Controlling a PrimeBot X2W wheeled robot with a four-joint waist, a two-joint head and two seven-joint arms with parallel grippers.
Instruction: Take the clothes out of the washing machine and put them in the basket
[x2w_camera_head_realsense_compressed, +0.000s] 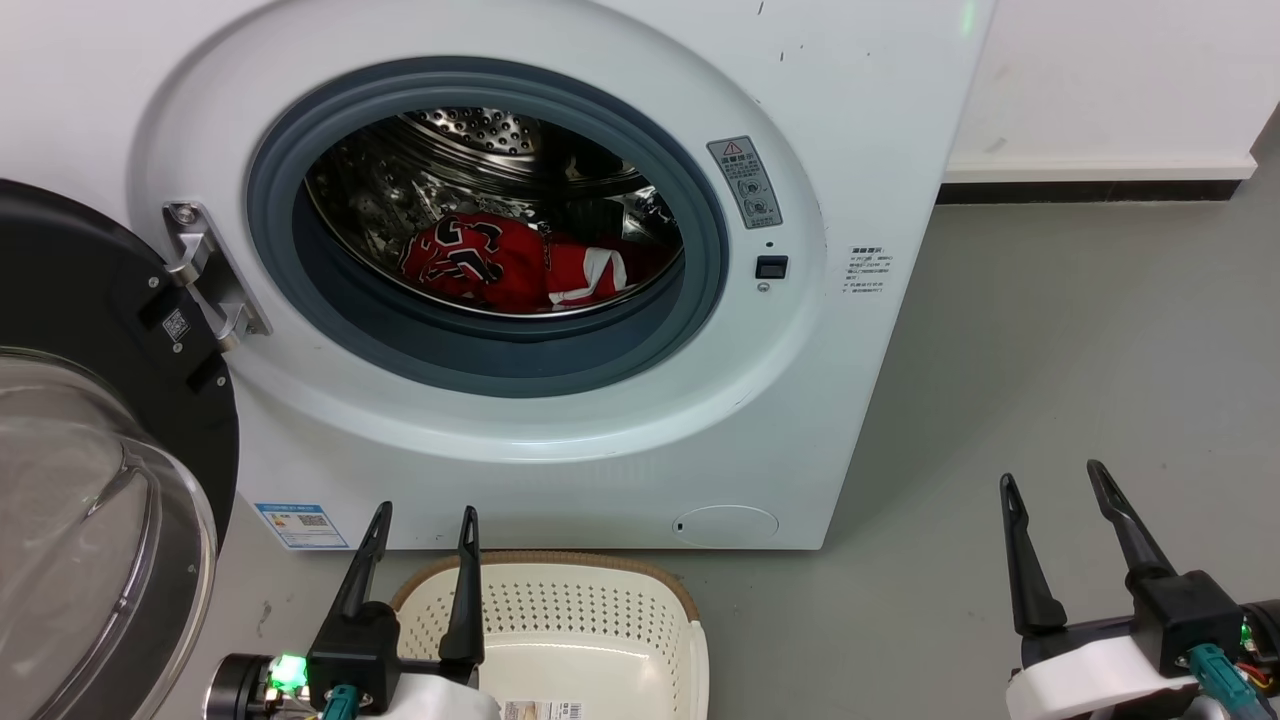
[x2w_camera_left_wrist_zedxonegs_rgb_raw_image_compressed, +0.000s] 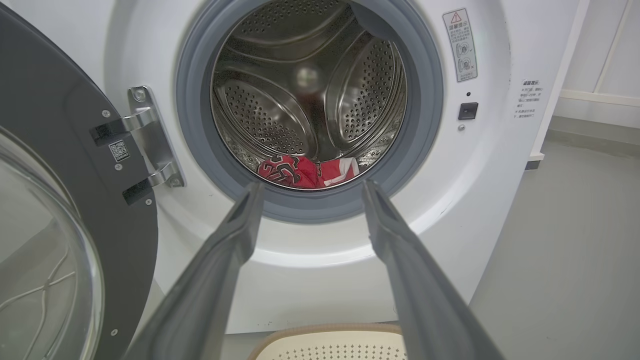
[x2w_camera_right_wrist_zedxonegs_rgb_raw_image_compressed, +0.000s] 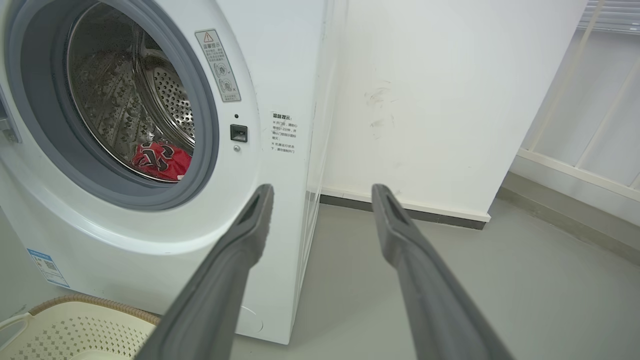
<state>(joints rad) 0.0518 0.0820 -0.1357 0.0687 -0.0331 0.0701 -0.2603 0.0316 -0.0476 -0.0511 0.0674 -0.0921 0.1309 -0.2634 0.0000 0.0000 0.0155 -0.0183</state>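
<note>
While both my grippers hang before the large white front-loading washing machine (x2w_camera_head_realsense_compressed: 600, 440), each stands released, its two long dark fingers spread with nothing between them. My left gripper (x2w_camera_head_realsense_compressed: 425, 512) is low in front of the machine's lower panel, beneath the porthole, pointing at the opening. My right gripper (x2w_camera_head_realsense_compressed: 1052, 475) is off past the machine's right edge, over the plain grey floor (x2w_camera_head_realsense_compressed: 1050, 340) and well apart from the machine's body.

Bright red fabric clothes with black-and-white lettering and white stripe trim (x2w_camera_head_realsense_compressed: 510, 262) lie bunched at the bottom of the machine's shiny perforated steel drum (x2w_camera_head_realsense_compressed: 470, 130), just behind the round grey porthole rim (x2w_camera_head_realsense_compressed: 420, 350). No gripper touches them.

A small cream-white perforated plastic basket with a brown rim (x2w_camera_head_realsense_compressed: 560, 600) sits on the floor just in front of the machine's base, below the porthole, under my left gripper's fingers. A label sticker (x2w_camera_head_realsense_compressed: 540, 710) shows on its bottom.

At the machine's left side, the black-framed glass door (x2w_camera_head_realsense_compressed: 90, 330) is swung wide open on its metal hinge (x2w_camera_head_realsense_compressed: 210, 270).
</note>
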